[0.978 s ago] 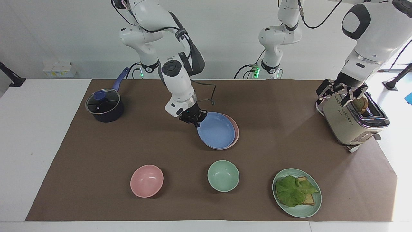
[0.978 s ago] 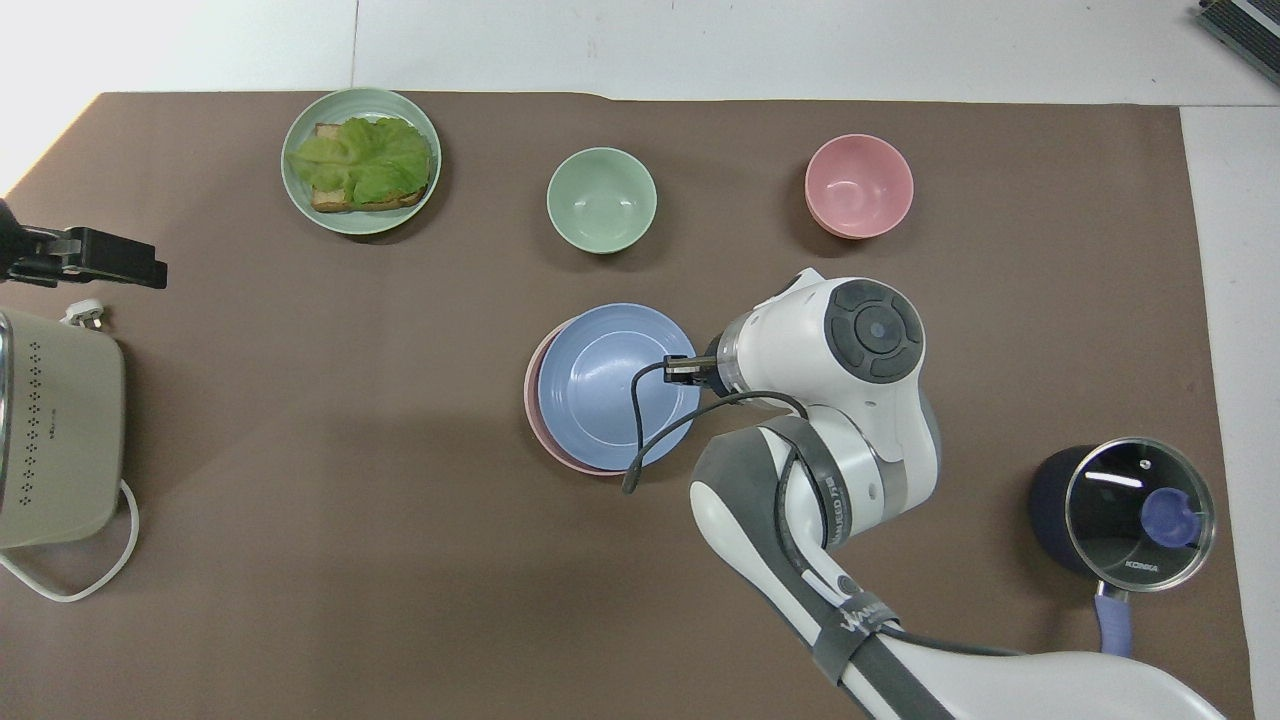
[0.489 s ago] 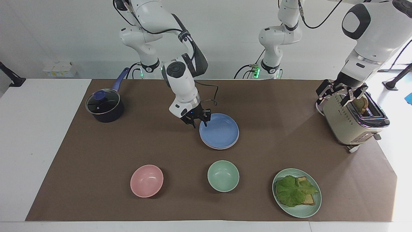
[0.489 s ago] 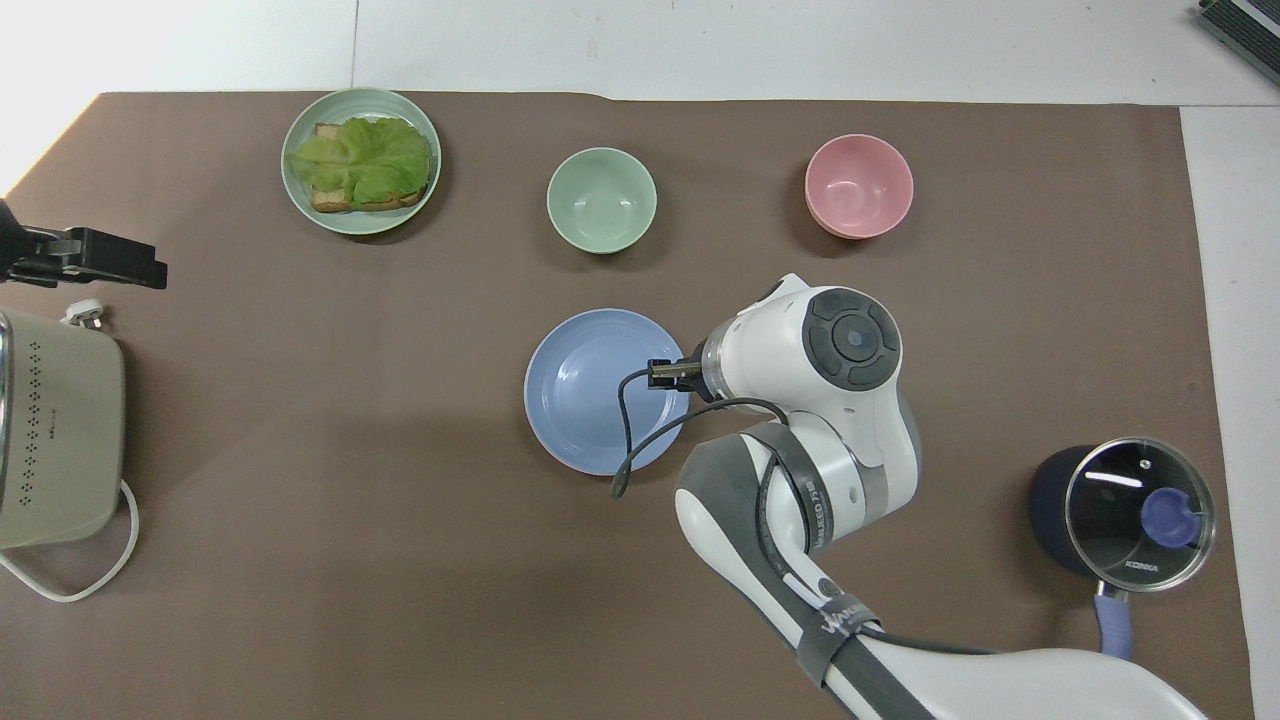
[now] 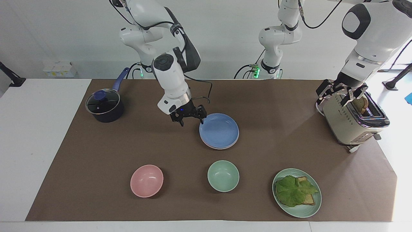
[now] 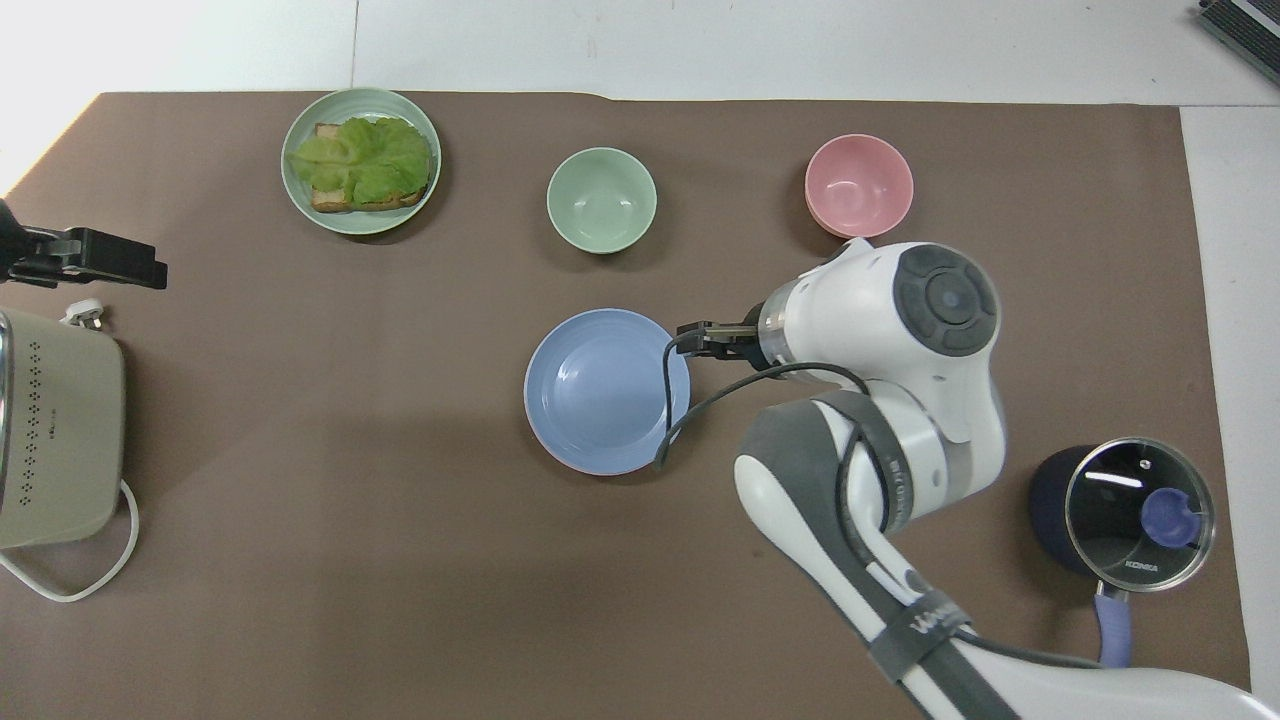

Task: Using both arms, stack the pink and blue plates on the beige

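The blue plate [image 5: 219, 130] [image 6: 607, 390] lies flat on top of a stack in the middle of the brown mat. Under its edge shows a thin rim of the pink plate [image 5: 221, 148] [image 6: 553, 458]. The beige plate is hidden beneath them. My right gripper [image 5: 192, 120] [image 6: 704, 335] is open and holds nothing. It hangs low just off the blue plate's rim, toward the right arm's end of the table. My left gripper [image 5: 341, 93] [image 6: 85, 257] waits open over the toaster.
Farther from the robots than the stack are a pink bowl [image 5: 146, 180] [image 6: 858, 185], a mint bowl [image 5: 223, 175] [image 6: 601, 198] and a mint plate [image 5: 313, 207] [image 6: 297, 195] with a lettuce sandwich. A lidded pot [image 5: 104, 106] [image 6: 1120, 510] and a toaster [image 5: 351, 124] [image 6: 50, 440] stand at the table's two ends.
My right gripper opened and let go of the blue plate, which dropped from a tilt to lie flat on the pink one. The gripper then drew back toward the pot. The left arm stayed still.
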{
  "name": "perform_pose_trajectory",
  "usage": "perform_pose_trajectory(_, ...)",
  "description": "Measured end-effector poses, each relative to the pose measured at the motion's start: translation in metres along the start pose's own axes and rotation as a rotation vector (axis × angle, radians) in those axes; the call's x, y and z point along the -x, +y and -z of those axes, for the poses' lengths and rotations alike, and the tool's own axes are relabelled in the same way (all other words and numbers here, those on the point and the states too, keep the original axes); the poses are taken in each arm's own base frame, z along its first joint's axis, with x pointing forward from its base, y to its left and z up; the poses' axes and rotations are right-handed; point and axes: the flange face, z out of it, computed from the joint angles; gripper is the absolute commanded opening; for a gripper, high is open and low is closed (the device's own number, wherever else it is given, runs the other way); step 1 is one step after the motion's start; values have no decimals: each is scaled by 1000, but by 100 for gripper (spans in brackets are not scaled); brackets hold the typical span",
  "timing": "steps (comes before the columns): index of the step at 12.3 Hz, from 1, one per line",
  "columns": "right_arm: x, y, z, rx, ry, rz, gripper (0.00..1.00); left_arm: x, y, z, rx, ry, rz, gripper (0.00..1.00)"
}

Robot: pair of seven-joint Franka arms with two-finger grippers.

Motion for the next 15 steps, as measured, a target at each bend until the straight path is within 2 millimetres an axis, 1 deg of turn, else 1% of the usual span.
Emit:
perform_pose_trajectory(1, -10, 23, 28, 23, 23, -19, 100, 0, 0, 0, 0, 0, 0, 100)
perform_pose_trajectory(3, -20, 68, 79, 86, 80, -52, 100, 0, 0, 0, 0, 0, 0, 100)
perform_pose_trajectory(5, -21, 102, 114, 111, 103, -101, 100, 0, 1, 0, 0, -2, -2, 100)
perform_pose_trajectory(7, -21, 127, 148, 153, 97, -132, 100, 4, 2, -3, 2, -34, -4, 100)
perform_pose_trajectory(9, -19, 137, 179, 186, 83, -147, 100, 6, 2, -5, -2, -57, -10, 100)
perform_pose_trajectory(10, -18, 138, 195, 194, 74, -152, 100, 7, 3, -5, -18, -65, -19, 100)
perform_pose_trajectory(12, -16, 140, 222, 219, 68, -145, 100, 7, 8, -4, -32, -67, -31, 100)
perform_pose_trajectory(13, -15, 143, 232, 228, 55, -132, 100, 8, 8, -3, -32, -65, -32, 100)
perform_pose_trajectory(15, -10, 149, 245, 246, 16, -93, 100, 8, 8, -1, -33, -61, -31, 100)
